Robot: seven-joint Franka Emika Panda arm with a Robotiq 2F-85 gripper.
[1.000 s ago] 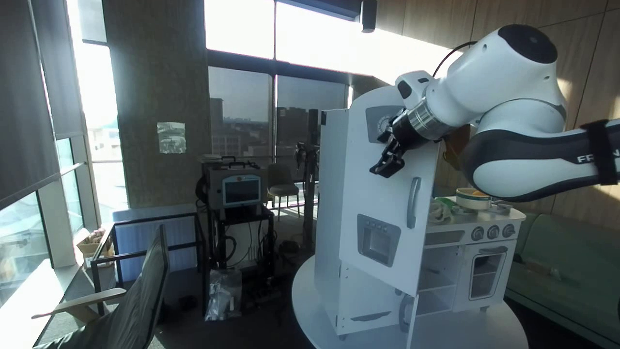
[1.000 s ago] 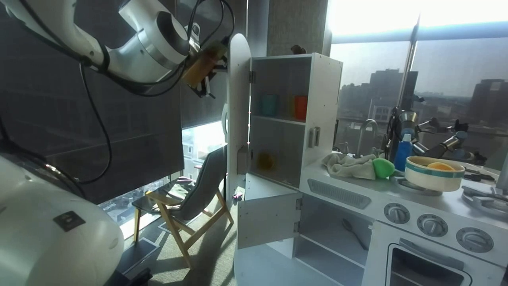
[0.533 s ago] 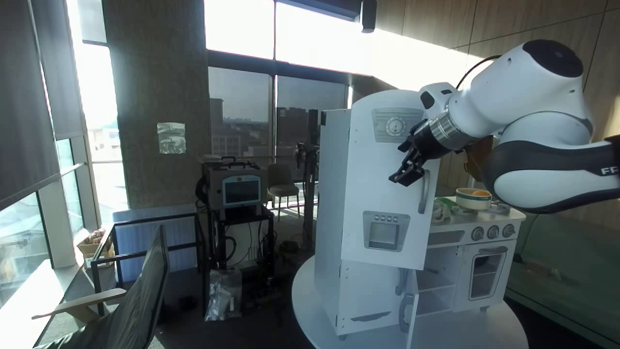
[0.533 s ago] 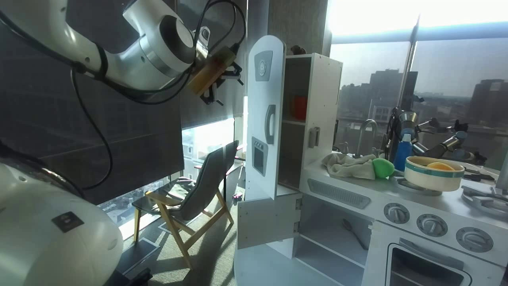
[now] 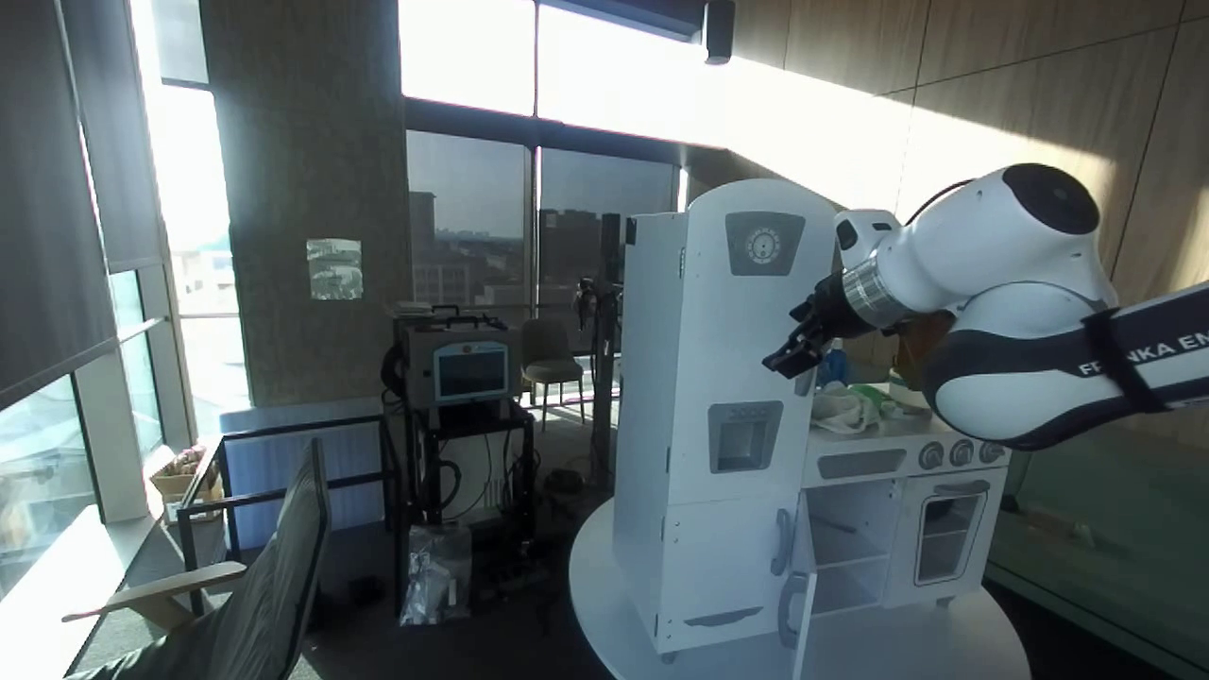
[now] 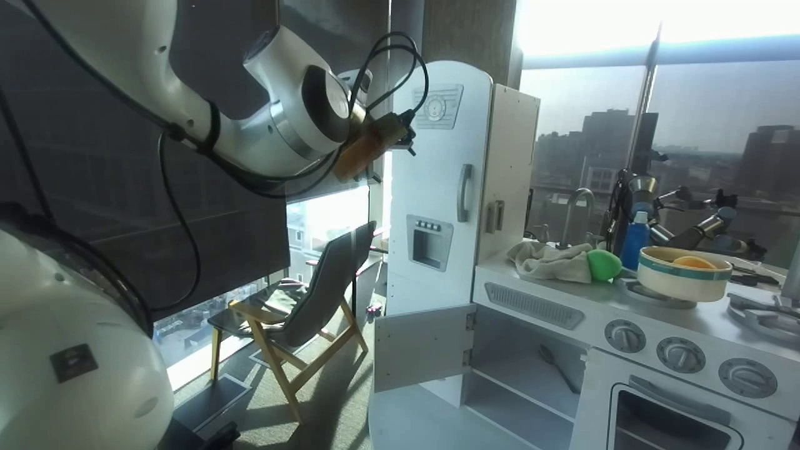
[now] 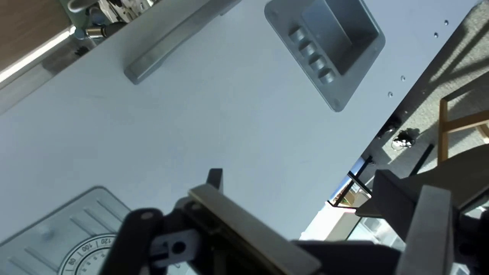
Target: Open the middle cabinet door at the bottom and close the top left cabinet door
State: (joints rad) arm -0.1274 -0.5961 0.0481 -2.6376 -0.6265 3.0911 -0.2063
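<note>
The top left cabinet door (image 5: 723, 349), a tall white slab with a grey square fitting, looks shut against the cabinet in both exterior views (image 6: 431, 181). Its face fills much of the wrist view (image 7: 214, 126). The middle cabinet door at the bottom (image 6: 425, 347) stands open, swung out from the shelves. It shows almost edge-on in an exterior view (image 5: 806, 548). My gripper (image 5: 793, 361) is in front of the tall door near its handle side. In the wrist view my gripper (image 7: 300, 178) is open and empty, fingers wide apart. Whether it touches the door I cannot tell.
Another low white door (image 5: 713, 576) under the tall door is shut. The counter holds a cloth (image 6: 550, 261), a green object (image 6: 603, 264), a blue bottle (image 6: 634, 240) and a pot (image 6: 681, 280). A spoon (image 6: 559, 369) lies inside the open compartment. A chair (image 6: 322, 287) stands beyond.
The tall door has swung from wide open to shut, hiding the cups inside. My gripper has moved along with it, towards the handle side. The low open door has not moved.
</note>
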